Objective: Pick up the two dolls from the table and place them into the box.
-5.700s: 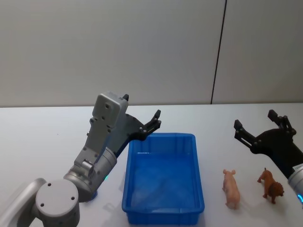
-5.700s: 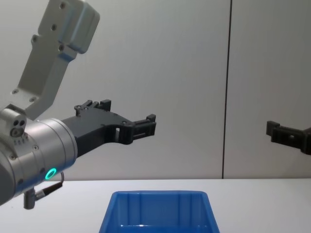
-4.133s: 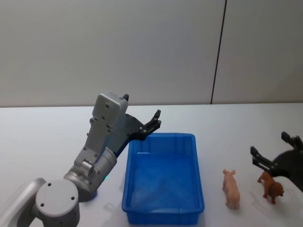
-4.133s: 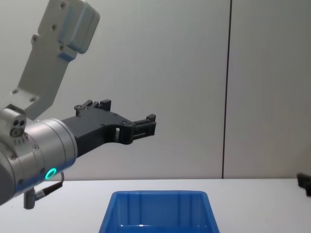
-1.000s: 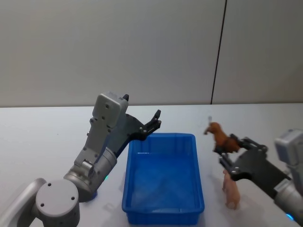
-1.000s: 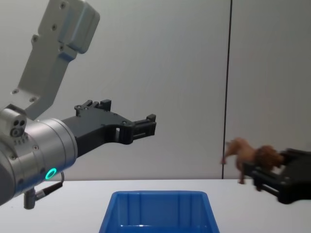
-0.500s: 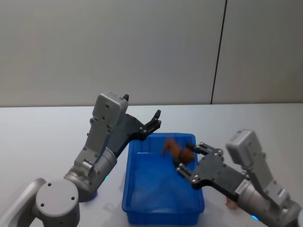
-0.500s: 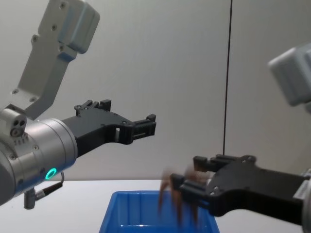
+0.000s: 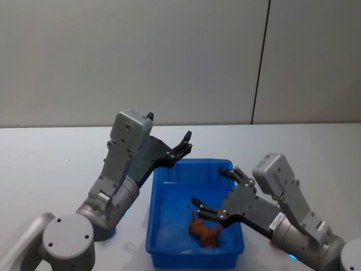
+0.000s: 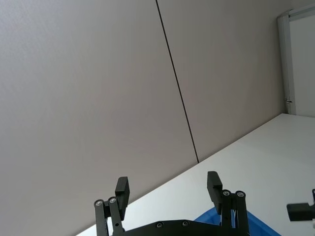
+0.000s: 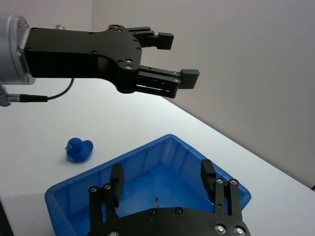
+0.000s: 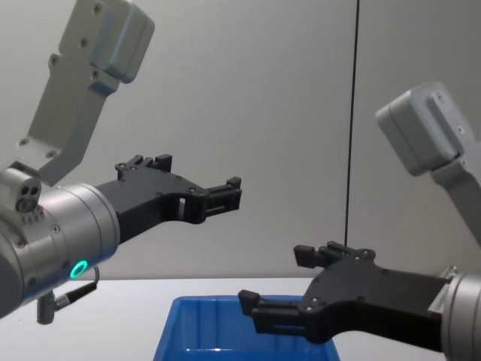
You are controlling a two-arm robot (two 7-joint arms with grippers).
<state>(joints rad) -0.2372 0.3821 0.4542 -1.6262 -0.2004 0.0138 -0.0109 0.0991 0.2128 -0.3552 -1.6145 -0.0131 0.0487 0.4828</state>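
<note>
A brown lion doll [image 9: 204, 231] lies on the floor of the blue box [image 9: 233, 199], towards its near right side. My right gripper [image 9: 214, 189] hangs open just above it, nothing between its fingers; it also shows in the chest view [image 12: 282, 280] and in its own wrist view [image 11: 161, 178] over the box [image 11: 147, 160]. The other doll is hidden. My left gripper [image 9: 184, 143] is held open and still in the air over the box's far left corner [image 12: 230, 194] [image 10: 168, 189]. The box stands on the white table [image 9: 45, 164].
A small blue duck toy [image 11: 78, 149] sits on the table beside the box, near the left arm. The left gripper [image 11: 165, 59] hangs above the box's far rim. A grey wall stands behind the table.
My right gripper swung from right of the box to above it with the brown doll, then opened; the doll now lies in the box. The left arm has not moved.
</note>
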